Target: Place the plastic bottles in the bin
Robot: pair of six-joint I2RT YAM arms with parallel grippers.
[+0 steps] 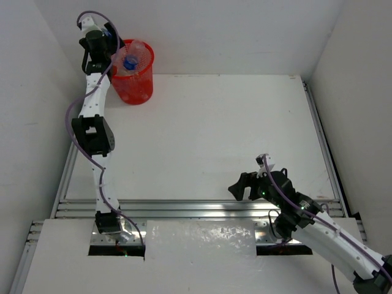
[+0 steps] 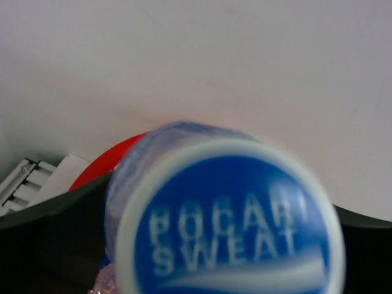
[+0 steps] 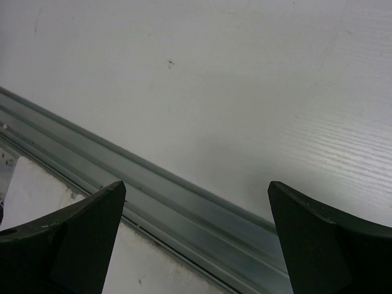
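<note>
Left gripper [image 1: 110, 60] at the rim of the red bin [image 1: 136, 86], a blue-capped bottle [image 2: 226, 226] between its fingers [image 2: 43, 245] above the bin's mouth, clamped or loose not discernible; right gripper [image 3: 196, 245], fingers wide apart, above the white table [image 3: 245, 92] and metal rail [image 3: 184, 214].
</note>
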